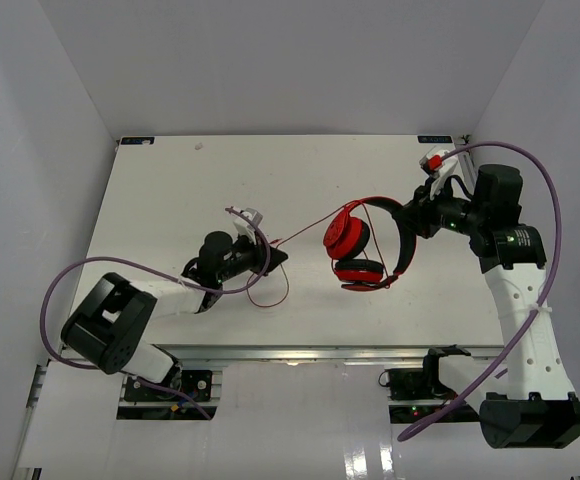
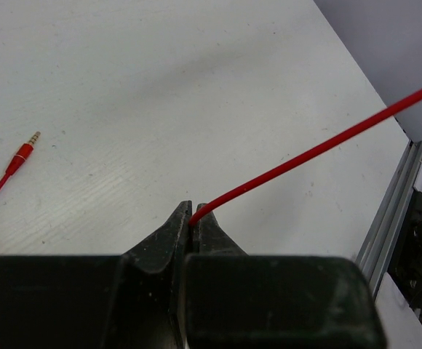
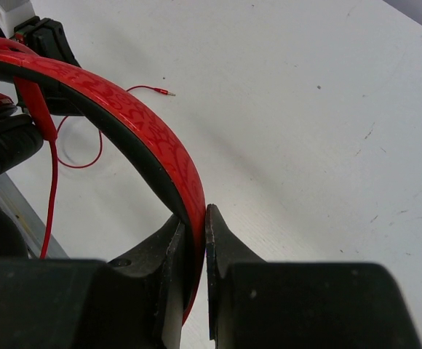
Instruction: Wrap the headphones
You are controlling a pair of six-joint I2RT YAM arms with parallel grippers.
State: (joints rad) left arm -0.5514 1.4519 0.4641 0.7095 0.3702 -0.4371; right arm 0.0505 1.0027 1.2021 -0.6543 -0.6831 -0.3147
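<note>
Black right jaws clamp the curved red headband [image 3: 134,123]; left jaws pinch the thin cord [image 2: 305,156].

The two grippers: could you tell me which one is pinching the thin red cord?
The left gripper; it clamps the cord, whereas the right gripper grips the headband.

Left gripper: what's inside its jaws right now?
The left gripper is shut on the red cord, which runs straight toward the headphones. The pinched stretch is hidden between the fingers; the plug lies free on the table.
</note>
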